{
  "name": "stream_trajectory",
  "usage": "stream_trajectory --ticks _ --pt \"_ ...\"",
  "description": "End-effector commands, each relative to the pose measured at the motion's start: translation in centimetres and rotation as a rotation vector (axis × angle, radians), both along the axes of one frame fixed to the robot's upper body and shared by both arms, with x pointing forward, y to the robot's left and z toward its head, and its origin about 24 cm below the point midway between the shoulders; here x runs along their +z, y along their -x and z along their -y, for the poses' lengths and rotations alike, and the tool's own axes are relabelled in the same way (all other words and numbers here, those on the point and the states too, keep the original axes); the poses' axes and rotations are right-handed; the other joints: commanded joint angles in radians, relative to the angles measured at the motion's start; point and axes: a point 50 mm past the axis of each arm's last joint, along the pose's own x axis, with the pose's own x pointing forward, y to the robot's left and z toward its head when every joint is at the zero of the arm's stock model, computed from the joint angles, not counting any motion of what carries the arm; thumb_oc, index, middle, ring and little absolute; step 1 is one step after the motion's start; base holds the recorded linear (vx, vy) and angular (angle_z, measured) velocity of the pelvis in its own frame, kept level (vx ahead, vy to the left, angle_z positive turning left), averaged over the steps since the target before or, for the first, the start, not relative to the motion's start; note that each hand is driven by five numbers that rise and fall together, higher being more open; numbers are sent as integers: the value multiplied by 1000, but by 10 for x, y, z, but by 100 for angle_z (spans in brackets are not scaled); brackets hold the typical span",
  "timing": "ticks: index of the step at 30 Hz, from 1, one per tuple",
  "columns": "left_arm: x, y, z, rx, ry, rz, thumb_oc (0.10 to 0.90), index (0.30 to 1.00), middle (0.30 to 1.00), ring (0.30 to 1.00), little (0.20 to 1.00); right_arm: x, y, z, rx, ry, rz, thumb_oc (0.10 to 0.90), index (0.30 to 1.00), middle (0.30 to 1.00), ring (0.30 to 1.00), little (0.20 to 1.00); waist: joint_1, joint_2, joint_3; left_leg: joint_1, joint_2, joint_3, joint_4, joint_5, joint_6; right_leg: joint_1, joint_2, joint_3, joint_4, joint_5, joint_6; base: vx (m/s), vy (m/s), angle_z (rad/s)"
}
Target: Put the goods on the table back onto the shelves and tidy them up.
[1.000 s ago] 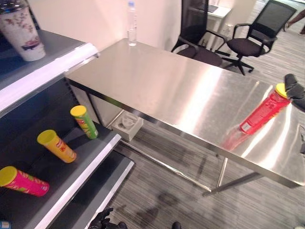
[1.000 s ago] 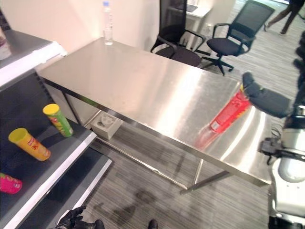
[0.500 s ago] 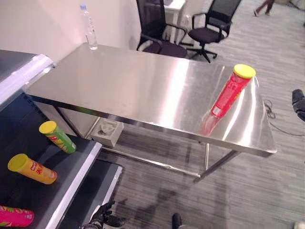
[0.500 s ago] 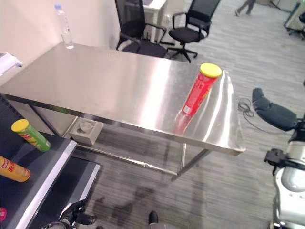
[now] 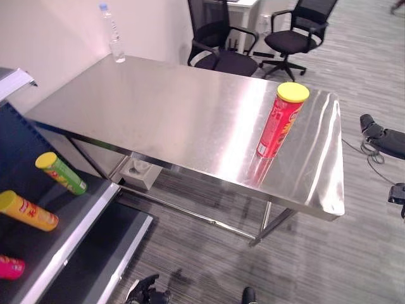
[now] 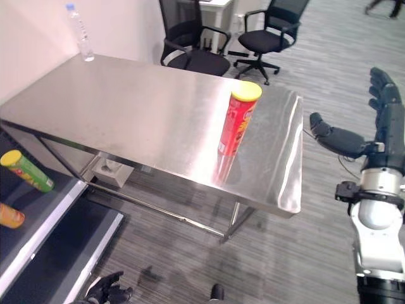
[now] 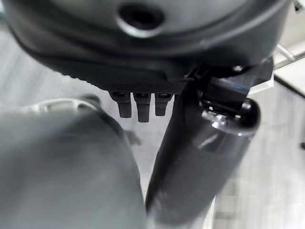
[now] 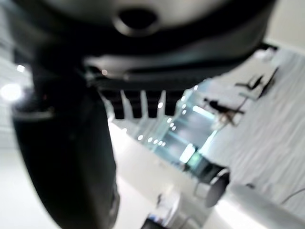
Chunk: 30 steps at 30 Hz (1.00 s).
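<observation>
A red can with a yellow lid (image 5: 278, 123) stands upright near the right end of the steel table (image 5: 171, 107), with nothing touching it. My right hand (image 6: 385, 136) is open beyond the table's right end, fingers straight up and thumb (image 5: 378, 133) pointing toward the can, a clear gap away from it. My left hand (image 6: 107, 292) hangs low near the floor with relaxed fingers, holding nothing. On the dark shelf (image 5: 76, 221) at the left stand a green can (image 5: 60, 172), an orange can (image 5: 28, 211) and a pink can (image 5: 9, 267), each upright.
A water bottle (image 5: 112, 41) stands at the table's far left corner by the wall. Two black office chairs (image 5: 221, 38) (image 5: 294, 31) are behind the table. A small white box (image 5: 138, 172) sits on the floor under it. Grey floor stretches along the table's near side.
The camera has swung, shifting the whole scene. A second ago my right hand was at the red can's lid; now it is clear of the can, off the table's right end.
</observation>
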Motion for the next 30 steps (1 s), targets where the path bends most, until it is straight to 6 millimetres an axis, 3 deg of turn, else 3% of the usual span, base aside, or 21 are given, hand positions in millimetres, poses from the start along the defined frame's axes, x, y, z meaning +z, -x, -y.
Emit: stream_trajectory --ticks 1,4,7,16,21,30 --pt "5 -8 -8 -110 -53 0 800 900 900 900 900 84 5 -18 87 132 335 800 900 900 900 900 52 -52 -7 -27 -177 85 65 -340 83 24 13 1 16 -138 33 27 -74 23" --pt "4 -5 -1 -150 -35 -6 800 900 900 900 900 90 0 -25 126 150 333 800 900 900 900 900 62 -34 -38 8 -214 149 -132 -353 96 15 17 -7 12 -137 54 116 28 -13" --pt "0 -3 0 -112 -34 -30 800 900 900 900 900 94 6 -28 182 84 414 800 900 900 900 900 36 -11 -82 121 -236 214 -327 -301 96 21 19 -39 25 -143 65 190 80 -9" --pt "-4 1 3 -76 -23 -40 800 900 900 900 900 117 29 -48 363 9 676 800 900 900 900 900 37 -1 -108 190 -233 228 -374 -293 86 56 4 -79 43 -169 65 59 16 26" --pt "-6 6 7 -58 -3 -55 800 900 900 900 900 124 29 -46 356 24 685 800 900 900 900 900 45 -11 -116 191 -229 224 -367 -297 83 64 1 -93 45 -172 65 -7 -12 6" --pt "-5 5 1 -46 -20 -51 800 900 900 900 900 112 19 -48 405 12 571 800 900 900 900 900 56 -22 -120 189 -218 216 -372 -287 75 65 6 -106 45 -174 64 -16 -17 1"
